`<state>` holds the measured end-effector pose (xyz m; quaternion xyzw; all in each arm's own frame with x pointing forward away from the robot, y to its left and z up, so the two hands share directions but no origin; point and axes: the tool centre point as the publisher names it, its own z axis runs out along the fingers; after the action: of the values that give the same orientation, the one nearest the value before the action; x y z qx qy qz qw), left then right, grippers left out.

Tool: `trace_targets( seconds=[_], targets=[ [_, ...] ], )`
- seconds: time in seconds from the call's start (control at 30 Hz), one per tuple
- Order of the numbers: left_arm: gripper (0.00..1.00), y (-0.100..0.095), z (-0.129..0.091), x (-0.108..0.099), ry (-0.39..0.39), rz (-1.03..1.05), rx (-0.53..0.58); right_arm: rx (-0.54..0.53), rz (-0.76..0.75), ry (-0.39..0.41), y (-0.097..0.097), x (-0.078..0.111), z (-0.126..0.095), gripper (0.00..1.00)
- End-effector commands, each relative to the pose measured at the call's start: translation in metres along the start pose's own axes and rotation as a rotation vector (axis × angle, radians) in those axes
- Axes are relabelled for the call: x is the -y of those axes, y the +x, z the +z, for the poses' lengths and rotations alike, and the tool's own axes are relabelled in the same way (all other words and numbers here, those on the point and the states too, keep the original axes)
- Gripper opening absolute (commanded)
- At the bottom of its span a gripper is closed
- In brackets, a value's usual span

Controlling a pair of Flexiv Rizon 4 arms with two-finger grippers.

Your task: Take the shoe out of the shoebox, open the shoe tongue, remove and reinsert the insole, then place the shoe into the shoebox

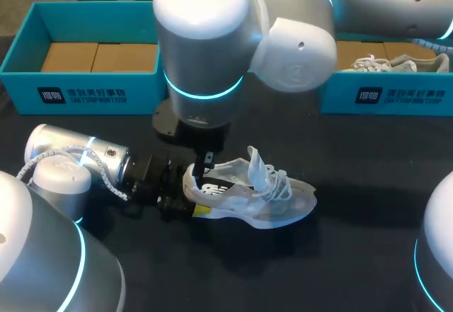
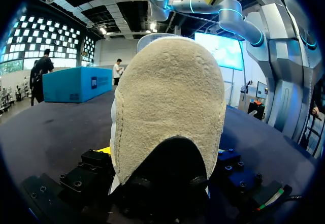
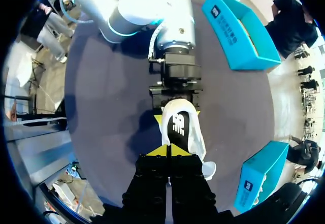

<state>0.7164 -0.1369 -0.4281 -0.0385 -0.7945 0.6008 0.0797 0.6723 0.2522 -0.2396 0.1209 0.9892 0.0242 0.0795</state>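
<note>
A white, see-through shoe (image 1: 265,200) lies on the black table, toe to the right, laces loose and tongue pulled up. Its black insole (image 3: 179,125) shows inside. My left gripper (image 1: 190,195) reaches in from the left. It is open, and its wide-spread fingers flank the heel (image 2: 170,97), which fills the left wrist view. My right gripper (image 1: 207,167) hangs straight down over the shoe's opening. Its yellow tips (image 3: 168,151) are shut together with nothing between them, just above the insole and tongue.
A teal shoebox (image 1: 92,94) with a cardboard floor stands at the back left. A second teal box (image 1: 386,98) at the back right holds another white shoe (image 1: 386,63). My right arm's big joints loom over the table's middle.
</note>
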Motion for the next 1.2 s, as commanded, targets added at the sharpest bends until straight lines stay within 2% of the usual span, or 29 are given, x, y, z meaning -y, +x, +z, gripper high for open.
trace_targets(
  seconds=[0.03,0.13,0.2,0.37,0.63,1.03,1.2],
  targets=[
    [0.0,0.0,0.001,-0.002,0.0,0.0,0.003,0.013,-0.015,-0.004,-0.002,-0.005,0.006,0.0],
    [0.0,0.0,0.001,-0.002,0.0,0.0,0.003,0.054,-0.021,-0.028,-0.008,-0.002,0.023,0.0],
    [0.0,0.0,0.001,-0.002,0.0,0.0,0.003,0.062,-0.026,-0.002,-0.014,-0.001,0.036,0.0],
    [0.0,0.0,0.001,-0.002,0.0,0.0,0.003,0.067,-0.03,0.034,-0.025,0.003,0.054,0.0],
    [0.0,0.0,0.001,-0.002,0.0,0.0,0.003,0.055,-0.035,0.044,-0.036,0.01,0.079,0.0],
    [0.0,0.0,0.001,-0.002,0.0,0.0,0.003,0.045,-0.063,0.009,-0.036,0.024,0.127,0.0],
    [0.0,0.0,0.001,-0.002,0.0,0.0,0.003,0.047,-0.065,0.008,-0.041,0.029,0.14,0.0]
  ],
)
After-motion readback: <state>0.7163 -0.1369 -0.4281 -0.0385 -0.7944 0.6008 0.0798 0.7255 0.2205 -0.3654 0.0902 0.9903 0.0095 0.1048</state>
